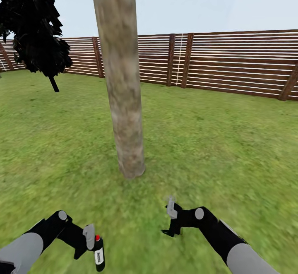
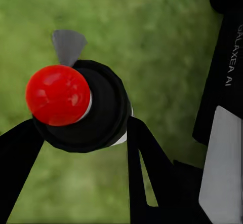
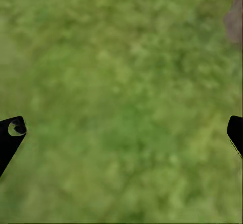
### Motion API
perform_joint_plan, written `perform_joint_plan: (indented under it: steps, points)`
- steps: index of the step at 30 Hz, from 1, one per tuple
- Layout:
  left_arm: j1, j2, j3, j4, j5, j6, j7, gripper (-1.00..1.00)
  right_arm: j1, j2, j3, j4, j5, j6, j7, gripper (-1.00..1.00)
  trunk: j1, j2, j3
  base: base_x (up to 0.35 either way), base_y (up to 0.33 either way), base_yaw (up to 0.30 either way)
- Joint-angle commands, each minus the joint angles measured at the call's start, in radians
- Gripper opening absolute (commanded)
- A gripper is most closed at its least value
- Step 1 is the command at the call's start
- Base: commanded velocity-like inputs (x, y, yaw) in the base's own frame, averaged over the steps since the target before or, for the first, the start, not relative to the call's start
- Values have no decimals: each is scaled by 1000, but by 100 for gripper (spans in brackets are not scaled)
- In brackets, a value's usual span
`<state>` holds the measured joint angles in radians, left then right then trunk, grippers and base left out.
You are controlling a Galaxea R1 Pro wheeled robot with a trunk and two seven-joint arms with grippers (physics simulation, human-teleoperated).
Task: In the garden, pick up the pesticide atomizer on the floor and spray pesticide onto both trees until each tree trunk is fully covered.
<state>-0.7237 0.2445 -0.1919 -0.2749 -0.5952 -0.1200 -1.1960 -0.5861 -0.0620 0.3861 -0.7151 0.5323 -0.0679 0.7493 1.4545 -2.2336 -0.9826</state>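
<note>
A: Green lawn (image 1: 215,141) runs out to a brown slatted fence (image 1: 240,65) under a pale sky, so the robot is in the garden and standing right up to a tree

B: Which tree?

A: A thick grey-brown trunk (image 1: 122,100) rises straight ahead in the head view, rooted in the grass just beyond both arms. A second, dark-leaved tree (image 1: 35,25) stands well apart, off to the left near the fence

B: And the spray bottle?

A: The bottle (image 1: 99,255) is in the left gripper (image 1: 92,245), low at the left of the head view. It hangs with its red top (image 2: 58,95) up and its white label facing out. From the left wrist view the red top sits between the black fingers (image 2: 147,168), which are clamped on the dark body

B: Why hold it that way?

A: My guess is that it is being carried low and close while the robot lines up with the trunk. The nozzle is not raised toward the bark yet, so spraying looks not yet begun on this tree

B: The other hand?

A: The right gripper (image 1: 170,220) hangs over bare grass with nothing in it. In its wrist view the two fingertips (image 3: 11,133) sit at opposite edges, spread wide. It seems parked out of the way, leaving the trunk clear for the left arm
</note>
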Motion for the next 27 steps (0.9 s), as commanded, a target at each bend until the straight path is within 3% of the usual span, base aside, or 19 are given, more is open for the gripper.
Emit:
perform_joint_plan:
  steps: [1, 5, 8, 15, 18, 19, 20, 21, 22, 27]
  points:
    - [1, -11, 2, -18, -10, -8, -2, -100, -1, 36, 1, 2, 12, -5, 2, -100, 0, 0, -1, 0, 0, 0]
    - [1, -50, 0, -51, -11, -6, -2, -100, -1, 58, 2, 2, 13, -4, 3, -100, 0, 0, -1, 0, 0, 0]
    - [0, -98, -49, -56, -12, -4, 2, -100, -1, 91, 3, 1, 15, -5, 4, -100, 0, 0, -1, 0, 0, 0]
    - [0, -127, -71, -83, -12, -3, 9, -100, -1, 106, 5, -3, 15, -6, 5, -100, 0, 0, -1, 0, 0, 0]
    - [0, -144, -78, -84, -16, -3, 10, -100, -1, 114, 4, -6, 16, -6, 83, -100, 0, 0, -1, 0, 0, 0]
    - [-1, -148, -78, -84, -28, -2, 10, -100, -1, 115, 4, -12, 16, -6, 100, -100, 0, 0, -1, 0, 0, 0]
    - [-1, -158, -78, -84, -63, 0, 14, -100, -1, 117, 4, -23, 16, -6, 116, -100, 0, 0, -1, 0, 0, 0]
    - [0, -176, -76, -84, -126, 9, 32, -100, -1, 120, 4, -35, 16, -6, 128, -100, 0, 0, -1, 0, 0, 0]
    - [0, -189, -74, -83, -155, 14, 56, -100, -1, 127, 4, -39, 15, -6, 131, -100, 0, 0, -1, 0, 0, 0]
    - [0, -206, -72, -88, -169, 16, 78, -100, -1, 138, 4, -40, 15, -6, 133, -100, 0, 0, -1, 0, 0, 0]
